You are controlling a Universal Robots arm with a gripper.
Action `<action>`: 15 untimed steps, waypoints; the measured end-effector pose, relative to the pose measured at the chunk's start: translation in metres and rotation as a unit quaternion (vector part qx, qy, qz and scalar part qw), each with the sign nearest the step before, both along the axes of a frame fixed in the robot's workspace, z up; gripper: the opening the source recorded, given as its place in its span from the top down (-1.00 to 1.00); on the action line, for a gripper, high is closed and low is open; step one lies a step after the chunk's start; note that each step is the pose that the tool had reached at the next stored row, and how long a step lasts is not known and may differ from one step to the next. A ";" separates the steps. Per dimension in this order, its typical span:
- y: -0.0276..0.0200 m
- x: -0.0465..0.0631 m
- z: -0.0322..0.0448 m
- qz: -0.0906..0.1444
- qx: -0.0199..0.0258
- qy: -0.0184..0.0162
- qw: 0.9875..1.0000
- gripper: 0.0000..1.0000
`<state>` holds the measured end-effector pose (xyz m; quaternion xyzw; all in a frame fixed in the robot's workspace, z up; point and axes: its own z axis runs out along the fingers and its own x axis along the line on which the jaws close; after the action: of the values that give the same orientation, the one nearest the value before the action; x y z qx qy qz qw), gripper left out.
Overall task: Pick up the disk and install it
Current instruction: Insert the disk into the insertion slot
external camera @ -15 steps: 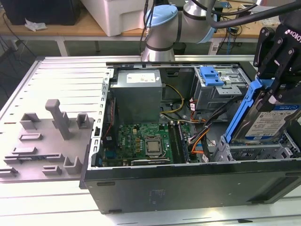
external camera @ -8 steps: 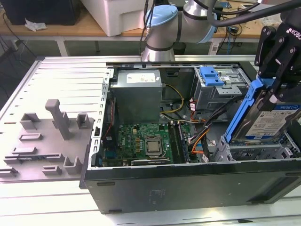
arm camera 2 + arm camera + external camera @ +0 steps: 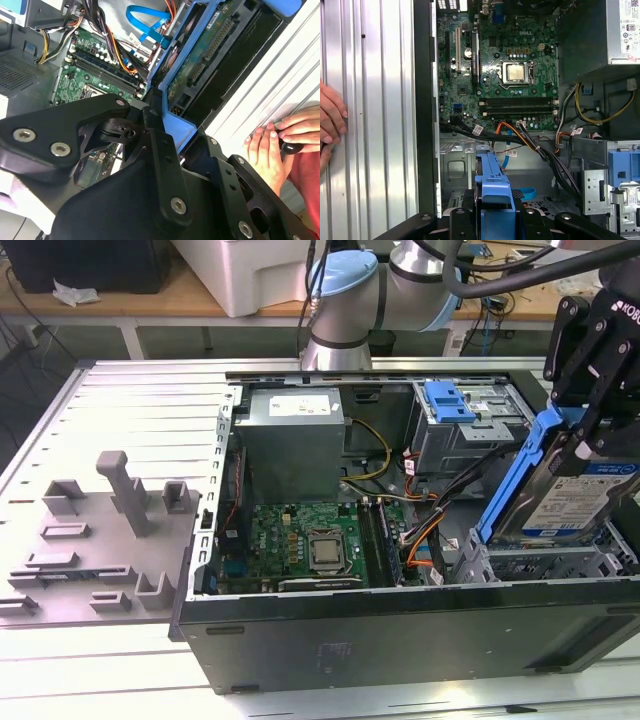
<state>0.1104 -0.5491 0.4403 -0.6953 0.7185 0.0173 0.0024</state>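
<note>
The disk (image 3: pixel 585 502) is a silver drive with a white-and-blue label in a bright blue carrier rail (image 3: pixel 515 475). It hangs tilted over the grey metal drive bay (image 3: pixel 540 560) at the exterior view's right end of the open computer case. My gripper (image 3: pixel 578 425) is shut on the carrier's upper end. In the second wrist view the disk (image 3: pixel 205 55) shows its green circuit-board underside, with the black fingers (image 3: pixel 155 135) clamped on the blue frame. In the first wrist view the blue carrier (image 3: pixel 492 185) points down into the case between the fingers.
Inside the case lie the green motherboard (image 3: pixel 310 545), a grey power supply box (image 3: pixel 295 440), orange and black cables (image 3: pixel 430 530), and a small blue latch (image 3: pixel 450 400). Grey fixtures (image 3: pixel 110 510) stand on the ribbed table. A person's hand (image 3: pixel 280 140) rests beside the case.
</note>
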 end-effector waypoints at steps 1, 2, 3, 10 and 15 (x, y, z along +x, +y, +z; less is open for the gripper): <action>0.0000 0.000 0.0000 0.000 0.000 0.000 1.000 0.26; 0.0001 0.000 0.0000 0.000 0.000 0.000 1.000 0.26; 0.0003 0.000 0.0000 0.000 0.000 0.000 1.000 0.26; 0.0045 0.000 0.0059 0.000 0.000 0.000 1.000 0.26; 0.0054 0.000 0.0071 0.001 -0.001 0.000 1.000 0.26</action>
<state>0.1104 -0.5437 0.4474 -0.6961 0.7177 0.0165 0.0015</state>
